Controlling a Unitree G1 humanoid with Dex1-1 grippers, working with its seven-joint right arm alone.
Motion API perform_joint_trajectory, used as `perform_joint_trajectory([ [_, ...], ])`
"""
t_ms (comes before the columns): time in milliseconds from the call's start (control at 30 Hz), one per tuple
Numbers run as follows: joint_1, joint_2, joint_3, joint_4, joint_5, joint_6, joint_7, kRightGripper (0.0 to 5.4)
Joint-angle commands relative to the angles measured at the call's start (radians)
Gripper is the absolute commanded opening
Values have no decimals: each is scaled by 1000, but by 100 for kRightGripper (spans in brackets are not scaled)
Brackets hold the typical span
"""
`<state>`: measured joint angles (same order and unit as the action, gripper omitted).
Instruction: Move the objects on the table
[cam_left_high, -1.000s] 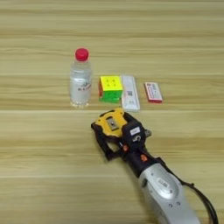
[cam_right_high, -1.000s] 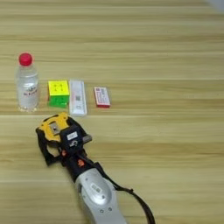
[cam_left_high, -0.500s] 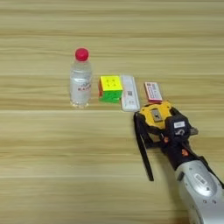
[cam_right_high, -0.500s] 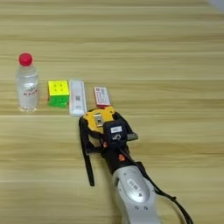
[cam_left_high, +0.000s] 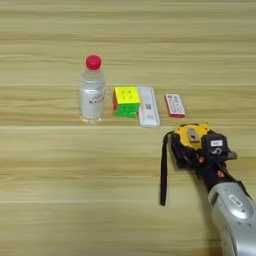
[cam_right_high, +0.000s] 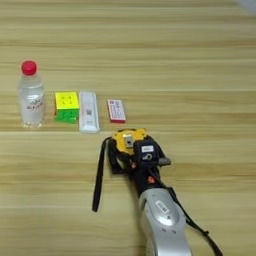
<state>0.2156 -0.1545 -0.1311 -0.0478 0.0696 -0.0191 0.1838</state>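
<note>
The right arm (cam_right_high: 160, 220) reaches up from the bottom edge, and its jaws (cam_left_high: 200, 150) are clenched on the yellow-black tape measure (cam_left_high: 189, 137), the black fingers wrapped around the near side of its body. The tape measure sits low over the counter (cam_left_high: 60, 200); whether it rests on the wood or is lifted just clear of it cannot be told. Its black strap (cam_left_high: 163, 172) trails from the left of the jaws back toward the robot, with its end lying on the planks.

The other objects stand in a row beyond the jaws. The small red-white flat box (cam_left_high: 174, 105) is closest, just ahead. To the left of it lie the slim white bar (cam_left_high: 147, 106), then the puzzle cube (cam_left_high: 126, 101) touching or nearly touching the bar, then the water bottle (cam_left_high: 92, 90) with its red cap, upright and farthest to the left of the jaws.

The step in hand looks like carrying the tape measure: it is grasped and sits close behind the right end of the row. The next move calls for choosing a resting place, keeping the tape measure clear of the flat box just ahead, lowering it flat on the counter, and only then letting the jaws go. The dragging strap may snag or swing.
</note>
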Motion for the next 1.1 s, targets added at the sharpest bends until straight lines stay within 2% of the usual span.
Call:
perform_joint_trajectory([
  [33,-48,-20,-24,5,9,-39,-5,457],
  [133,-50,-18,-22,16,6,-45,-4,457],
  [200,-52,-17,-22,23,5,-47,-5,518],
  [267,-54,-17,-22,28,5,-50,-6,536],
  [700,-52,-12,-22,0,7,-53,-10,536],
  [1100,-44,-14,-21,-131,1,-31,-19,536],
])
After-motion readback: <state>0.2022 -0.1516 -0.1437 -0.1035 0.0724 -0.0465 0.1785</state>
